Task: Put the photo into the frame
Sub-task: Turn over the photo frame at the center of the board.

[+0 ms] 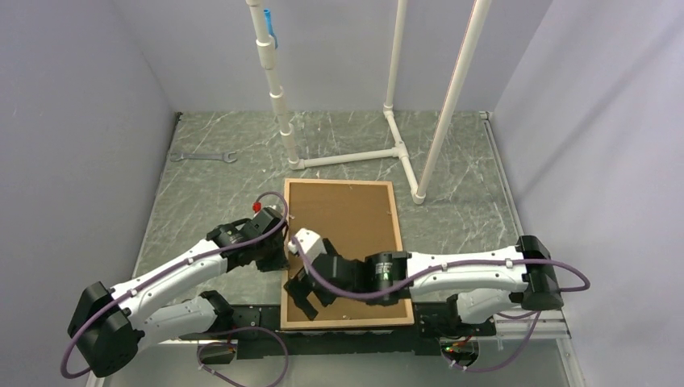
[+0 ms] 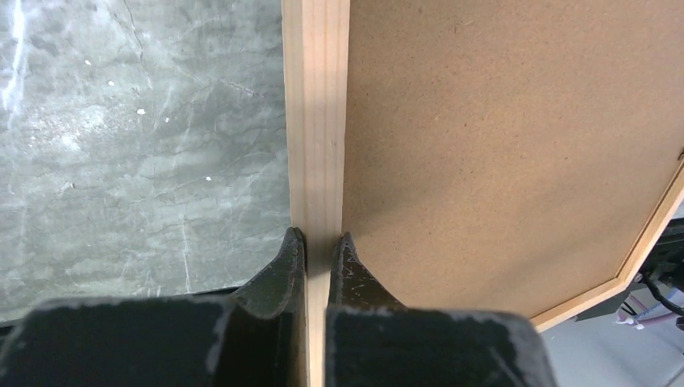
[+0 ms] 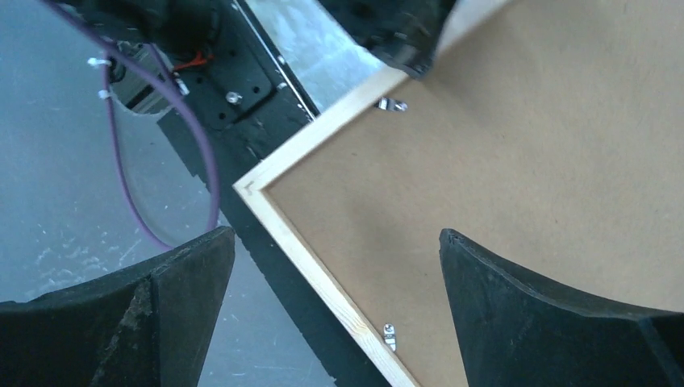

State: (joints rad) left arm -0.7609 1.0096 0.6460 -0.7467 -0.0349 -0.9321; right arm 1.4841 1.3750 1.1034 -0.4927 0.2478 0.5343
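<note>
my left gripper (image 2: 316, 243) is pinching the left strip of the frame (image 2: 316, 121), right gripper (image 3: 335, 235) hangs wide open over its near-left corner

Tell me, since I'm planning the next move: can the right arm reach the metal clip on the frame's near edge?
Likely yes: the right gripper hovers open above the clip, with nothing between them.

The frame (image 1: 339, 183) lies on the table (image 1: 218, 201) with the panel (image 1: 347, 234) in it. Its left strip runs ahead from between the fingers of the left gripper (image 2: 317, 242) (panel to their right, table to their left). Its near-left corner lies under the right gripper (image 3: 336, 234). Pipes (image 1: 355, 157) stand beyond, and a wrench (image 1: 203, 156) lies far left.
</note>
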